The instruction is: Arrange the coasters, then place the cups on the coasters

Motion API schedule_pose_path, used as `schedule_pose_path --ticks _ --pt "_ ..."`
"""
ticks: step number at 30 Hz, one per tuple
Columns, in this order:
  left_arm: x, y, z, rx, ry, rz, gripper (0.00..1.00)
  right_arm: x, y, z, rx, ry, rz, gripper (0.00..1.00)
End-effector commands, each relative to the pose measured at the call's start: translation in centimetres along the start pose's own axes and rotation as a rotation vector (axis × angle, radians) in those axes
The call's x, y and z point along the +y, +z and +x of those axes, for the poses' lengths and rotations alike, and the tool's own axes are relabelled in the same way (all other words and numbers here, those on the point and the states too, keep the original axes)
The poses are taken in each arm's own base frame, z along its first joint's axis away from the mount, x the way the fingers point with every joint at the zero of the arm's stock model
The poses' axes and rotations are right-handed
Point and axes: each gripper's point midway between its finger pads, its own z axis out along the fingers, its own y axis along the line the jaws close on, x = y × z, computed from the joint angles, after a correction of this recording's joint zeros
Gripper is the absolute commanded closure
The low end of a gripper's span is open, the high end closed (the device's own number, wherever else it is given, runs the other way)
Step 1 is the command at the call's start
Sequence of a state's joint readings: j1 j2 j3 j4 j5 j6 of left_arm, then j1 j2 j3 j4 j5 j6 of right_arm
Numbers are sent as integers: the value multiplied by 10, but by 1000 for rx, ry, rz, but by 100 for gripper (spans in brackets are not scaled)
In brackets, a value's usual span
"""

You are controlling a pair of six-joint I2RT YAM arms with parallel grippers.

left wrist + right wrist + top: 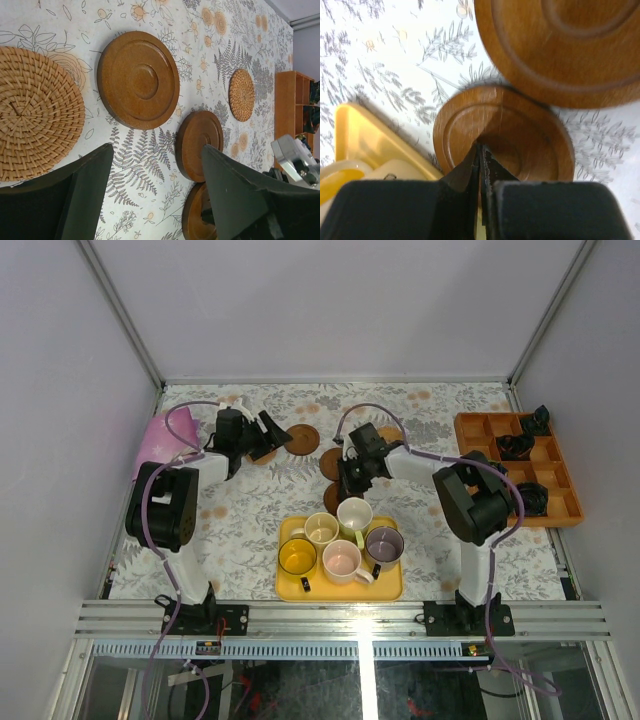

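Observation:
Five coasters lie on the floral cloth. In the left wrist view there is a tan woven coaster (30,112), a dark brown coaster (138,79), a second brown coaster (199,144), a third brown coaster (195,217) and a far woven coaster (242,94). My left gripper (156,150) is open above bare cloth between them, holding nothing. My right gripper (480,148) is shut, its tips over the face of a brown coaster (520,135) beside the yellow tray (360,132). The cups stand on that tray (290,588): yellow cup (297,555), cream cup (321,529), pale green cup (354,513), pink cup (341,560), purple-grey cup (384,542).
An orange compartment box (515,465) with small black objects stands at the right edge. A pink thing (158,440) lies at the far left. White walls close in the table on three sides.

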State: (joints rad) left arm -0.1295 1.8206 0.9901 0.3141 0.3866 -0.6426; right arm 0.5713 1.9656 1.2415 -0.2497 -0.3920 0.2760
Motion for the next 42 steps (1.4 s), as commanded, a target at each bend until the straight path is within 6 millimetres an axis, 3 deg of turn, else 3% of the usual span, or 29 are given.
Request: schedule_pose_path --ticks 1,11,14,19,24,30,35,42 --pt "0 3 3 4 16 19 29 -27 17 -14 -4 -18 132 100" --pt "13 8 12 44 36 -19 27 -63 22 -91 -142 -29 287 100" --pt "15 10 14 57 40 -20 27 -71 14 -109 -186 -1 272 100" --pt "15 10 13 51 58 -16 27 -70 -15 -130 -261 3 253 100" --pt "10 10 8 36 68 0 27 -61 -38 -136 -314 -23 254 100" --pt "4 12 12 47 51 39 27 -37 -41 -145 -350 -40 140 100" --pt "7 8 15 48 54 31 27 -29 -25 -141 -311 -16 61 100" --pt "10 3 15 33 62 10 27 -33 5 -109 -223 51 -1 100"
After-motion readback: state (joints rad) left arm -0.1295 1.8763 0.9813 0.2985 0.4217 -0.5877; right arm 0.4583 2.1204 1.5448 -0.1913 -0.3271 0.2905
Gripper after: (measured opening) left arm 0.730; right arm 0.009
